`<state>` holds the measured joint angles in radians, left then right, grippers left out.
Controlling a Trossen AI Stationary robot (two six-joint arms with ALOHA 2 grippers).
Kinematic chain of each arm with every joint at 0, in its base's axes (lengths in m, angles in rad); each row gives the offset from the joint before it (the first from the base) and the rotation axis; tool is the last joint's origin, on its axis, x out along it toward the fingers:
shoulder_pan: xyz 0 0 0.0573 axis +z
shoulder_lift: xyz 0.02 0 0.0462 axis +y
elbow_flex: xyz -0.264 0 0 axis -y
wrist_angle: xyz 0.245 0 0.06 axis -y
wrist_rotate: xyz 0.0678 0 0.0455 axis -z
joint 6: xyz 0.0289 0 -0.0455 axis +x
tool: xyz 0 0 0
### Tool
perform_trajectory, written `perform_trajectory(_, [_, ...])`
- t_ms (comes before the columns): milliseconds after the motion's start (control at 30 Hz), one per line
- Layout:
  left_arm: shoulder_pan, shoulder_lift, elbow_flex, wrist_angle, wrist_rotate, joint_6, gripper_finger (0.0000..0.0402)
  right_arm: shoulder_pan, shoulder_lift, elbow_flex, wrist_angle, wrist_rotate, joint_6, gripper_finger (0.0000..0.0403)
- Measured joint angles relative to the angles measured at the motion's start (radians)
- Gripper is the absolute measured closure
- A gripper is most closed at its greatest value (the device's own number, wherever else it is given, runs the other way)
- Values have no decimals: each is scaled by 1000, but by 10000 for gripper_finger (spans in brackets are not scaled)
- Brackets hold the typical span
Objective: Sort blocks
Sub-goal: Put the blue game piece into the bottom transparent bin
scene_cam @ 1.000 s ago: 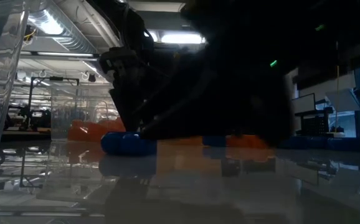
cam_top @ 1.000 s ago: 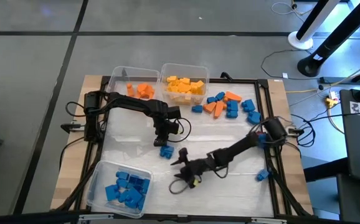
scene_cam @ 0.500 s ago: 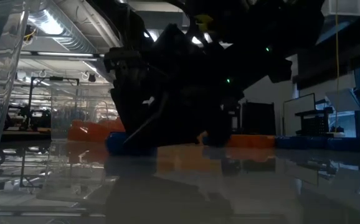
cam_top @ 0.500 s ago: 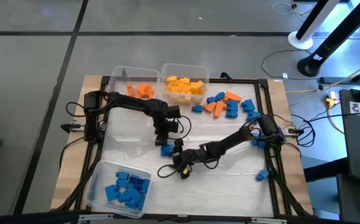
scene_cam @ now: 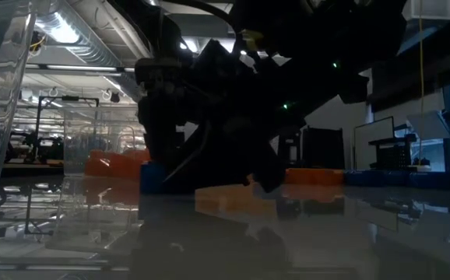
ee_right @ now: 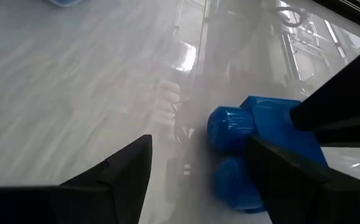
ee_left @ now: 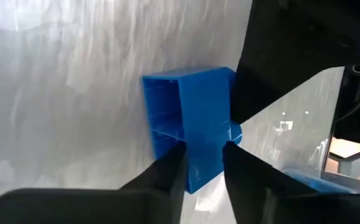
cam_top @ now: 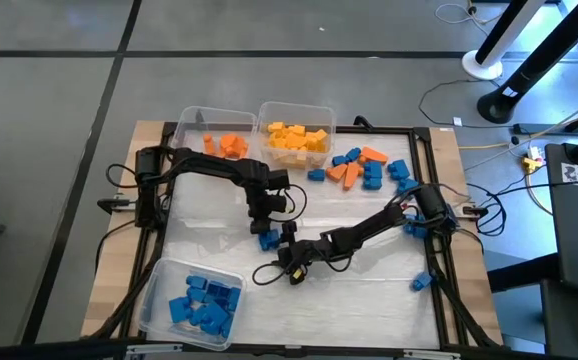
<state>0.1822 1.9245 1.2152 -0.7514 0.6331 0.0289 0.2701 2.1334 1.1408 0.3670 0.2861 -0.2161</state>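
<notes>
In the middle of the table one blue brick (cam_top: 267,241) stands with its lower end on the tabletop (scene_cam: 152,177). My left gripper (cam_top: 266,228) comes at it from the far side and is shut on it (ee_left: 203,163). My right gripper (cam_top: 283,240) reaches in from the table's right and is open. In the right wrist view its fingers (ee_right: 198,140) stand on either side of the brick's studded end (ee_right: 230,127), the brick much nearer one finger. I cannot tell whether that finger touches it. My left gripper has the blue brick pinched between its two fingers. One finger (ee_left: 167,171) lies by the hollow underside, the other (ee_left: 239,168) on the opposite face, and the side face (ee_left: 203,140) shows between them. The fingers slant down from the far side. The brick stands on the table.
A clear bin of blue bricks (cam_top: 194,295) sits at the near left. Bins with orange (cam_top: 214,140) and yellow (cam_top: 296,135) bricks stand at the far edge. A loose pile of blue and orange bricks (cam_top: 364,170) lies far right. A single blue brick (cam_top: 424,282) lies near right.
My right gripper has swung from the near middle toward the far left, up to the blue brick and my left gripper, then stopped. The brick has turned: in the low view it lay wide and low before, and now shows narrower and taller.
</notes>
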Motion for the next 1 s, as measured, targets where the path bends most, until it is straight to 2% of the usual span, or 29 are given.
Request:
perform_trajectory(200, [0,0,0,4,1,-5,294,-1,1,-1,-4,53,-2,143])
perform_trajectory(467, [0,0,0,7,-6,-18,324,-1,3,-2,-6,95,0,143])
perform_trajectory(700, [0,0,0,-7,-4,-83,341,-1,3,-2,-7,68,1,143])
perform_trajectory(900, [-3,0,2,-107,15,-92,351,-3,3,-1,-42,73,28,143])
perform_trajectory(1000, [-9,0,2,-99,23,-99,357,-5,3,-1,-43,86,48,143])
